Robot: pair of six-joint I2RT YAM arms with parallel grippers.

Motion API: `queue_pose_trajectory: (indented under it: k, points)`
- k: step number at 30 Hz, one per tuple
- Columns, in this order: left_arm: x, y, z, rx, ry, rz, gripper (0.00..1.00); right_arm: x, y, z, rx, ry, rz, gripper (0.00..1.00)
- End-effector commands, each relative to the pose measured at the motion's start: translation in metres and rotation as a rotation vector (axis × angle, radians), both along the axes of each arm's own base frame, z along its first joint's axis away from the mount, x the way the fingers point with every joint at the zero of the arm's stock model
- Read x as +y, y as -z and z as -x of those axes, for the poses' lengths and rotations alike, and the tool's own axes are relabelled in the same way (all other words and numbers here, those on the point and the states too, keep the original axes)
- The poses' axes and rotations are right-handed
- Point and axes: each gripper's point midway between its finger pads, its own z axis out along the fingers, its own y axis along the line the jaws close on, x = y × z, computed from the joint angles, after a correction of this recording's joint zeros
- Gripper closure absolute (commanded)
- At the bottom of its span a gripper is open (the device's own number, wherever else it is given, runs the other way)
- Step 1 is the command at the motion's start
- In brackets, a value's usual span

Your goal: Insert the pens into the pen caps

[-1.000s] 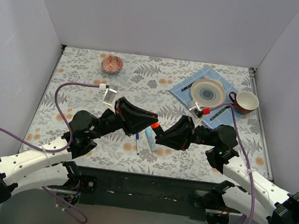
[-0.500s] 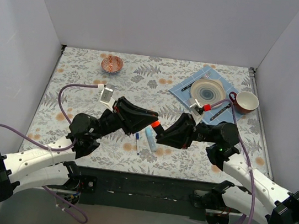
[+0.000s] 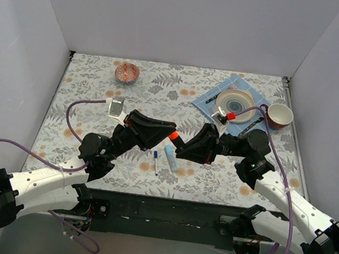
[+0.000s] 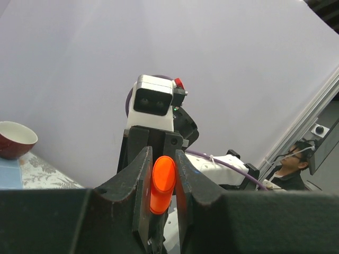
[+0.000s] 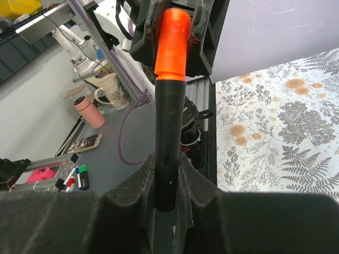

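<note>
Right wrist view: the right gripper [image 5: 168,177] clamps a black marker [image 5: 168,132] whose tip sits in the bright orange cap [image 5: 172,39] pinched by the left gripper [image 4: 161,172].

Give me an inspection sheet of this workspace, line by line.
Surface: floral cloth covers the table.
Job's things: black marker and orange cap are held end to end in the air; whether they are fully seated, cannot tell. Light-blue marker and white pen lie on the cloth below. Other caps: a dark blue one on the white pen, green and red ones on markers outside the enclosure.
Clutter: small bowl, plate on blue napkin, red cup, dark cutlery.
Grippers: left gripper shut on the orange cap; right gripper shut on the black marker.
Cables: a purple cable loops off each arm.
Surroundings: white walls; a person beyond the enclosure.
</note>
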Motion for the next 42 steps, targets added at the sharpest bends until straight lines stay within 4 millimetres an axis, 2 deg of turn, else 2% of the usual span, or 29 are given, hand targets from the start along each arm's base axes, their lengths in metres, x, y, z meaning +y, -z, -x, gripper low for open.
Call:
queue_pose_trajectory:
  k: [1,2,3,8,12,14,21,29,31,42]
  points:
    - [-0.049,0.149,0.051,0.253,0.337,-0.449,1.0,-0.015,-0.136,-0.026,-0.297,0.257,-0.373,0.99]
    - [-0.053,0.147,0.051,0.245,0.337,-0.453,1.0,-0.014,-0.135,-0.028,-0.292,0.259,-0.37,0.99]
    - [-0.057,0.156,0.05,0.262,0.335,-0.478,1.0,-0.012,-0.133,-0.03,-0.286,0.257,-0.363,0.99]
    - [-0.07,0.166,0.059,0.251,0.328,-0.517,1.0,-0.012,-0.133,-0.036,-0.297,0.29,-0.352,0.99]
    - [-0.068,0.183,0.062,0.27,0.337,-0.541,1.0,-0.014,-0.144,-0.038,-0.331,0.314,-0.356,0.99]
    - [-0.068,0.179,0.066,0.254,0.353,-0.518,1.0,-0.016,-0.149,-0.04,-0.341,0.328,-0.361,0.99]
    - [-0.066,0.188,0.072,0.26,0.369,-0.55,1.0,-0.025,-0.15,-0.057,-0.339,0.381,-0.358,0.99]
    - [-0.074,0.195,0.095,0.247,0.469,-0.557,1.0,-0.023,-0.163,-0.054,-0.416,0.332,-0.359,0.99]
    - [-0.076,0.202,0.1,0.245,0.494,-0.583,1.0,-0.024,-0.165,-0.053,-0.433,0.317,-0.351,0.99]
    - [-0.082,0.217,0.107,0.29,0.525,-0.713,1.0,-0.025,-0.18,-0.056,-0.527,0.351,-0.3,0.99]
